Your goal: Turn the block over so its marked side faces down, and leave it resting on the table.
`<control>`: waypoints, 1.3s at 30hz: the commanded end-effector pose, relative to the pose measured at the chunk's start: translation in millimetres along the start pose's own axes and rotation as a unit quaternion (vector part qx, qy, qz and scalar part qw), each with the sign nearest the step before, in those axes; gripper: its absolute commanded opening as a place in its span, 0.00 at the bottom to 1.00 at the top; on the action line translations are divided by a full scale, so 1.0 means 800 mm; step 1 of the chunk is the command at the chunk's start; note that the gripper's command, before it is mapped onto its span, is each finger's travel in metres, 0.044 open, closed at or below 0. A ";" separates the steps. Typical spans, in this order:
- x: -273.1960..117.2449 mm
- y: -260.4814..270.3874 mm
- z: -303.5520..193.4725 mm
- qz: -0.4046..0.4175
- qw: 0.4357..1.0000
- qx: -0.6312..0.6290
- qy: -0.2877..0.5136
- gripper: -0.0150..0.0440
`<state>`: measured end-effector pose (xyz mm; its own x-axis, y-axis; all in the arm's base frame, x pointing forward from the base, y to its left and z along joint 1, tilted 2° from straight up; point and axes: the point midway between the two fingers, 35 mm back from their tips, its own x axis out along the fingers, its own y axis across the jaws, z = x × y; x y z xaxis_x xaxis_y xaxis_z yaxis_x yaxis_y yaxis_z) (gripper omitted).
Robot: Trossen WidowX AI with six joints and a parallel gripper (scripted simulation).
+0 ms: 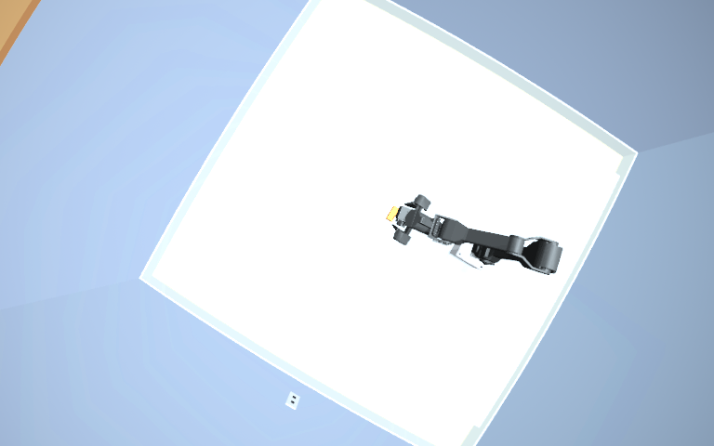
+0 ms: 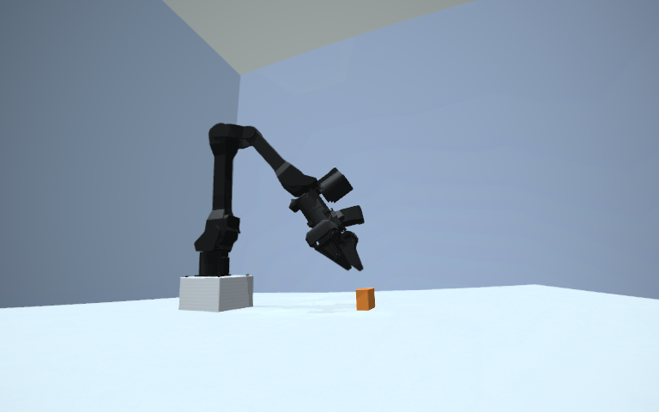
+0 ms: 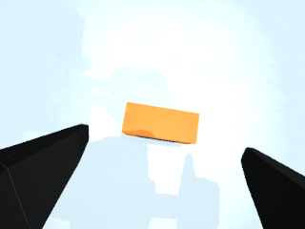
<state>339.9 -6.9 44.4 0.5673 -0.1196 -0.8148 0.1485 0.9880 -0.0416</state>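
Note:
The orange block [image 1: 391,213] [image 2: 365,299] [image 3: 161,122] rests on the white table [image 1: 295,157] [image 2: 340,364]. Its top face looks plain orange in the wrist view. A thin dark strip shows along its lower long edge there, on the side towards the arm, seen at a very flat angle; the rest of that side is hidden. The underside is hidden. My gripper [image 2: 355,269] [image 3: 165,138] is open and empty, tilted downward. It hangs above the block, a little to the arm's side, with its fingers wide apart and touching nothing.
The arm's pale base box [image 2: 199,294] stands on the table to the left in the exterior view. A pale raised border [image 1: 213,163] runs around the white area in the top view. No other loose objects show near the block.

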 end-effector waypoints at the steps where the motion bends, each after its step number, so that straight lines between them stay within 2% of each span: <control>1: 0.004 0.003 0.016 0.003 0.999 0.001 0.050 1.00; 15: -0.010 0.001 0.059 0.005 0.960 0.003 0.279 1.00; 23: -0.010 0.001 0.059 0.005 0.960 0.003 0.281 1.00; 27: 0.024 0.002 0.037 0.005 0.960 0.003 0.281 1.00; 39: 0.042 0.002 0.025 0.005 0.960 0.003 0.281 1.00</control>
<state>377.2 -12.2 36.7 0.0546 -0.0438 -0.9975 0.1518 0.9878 -0.0351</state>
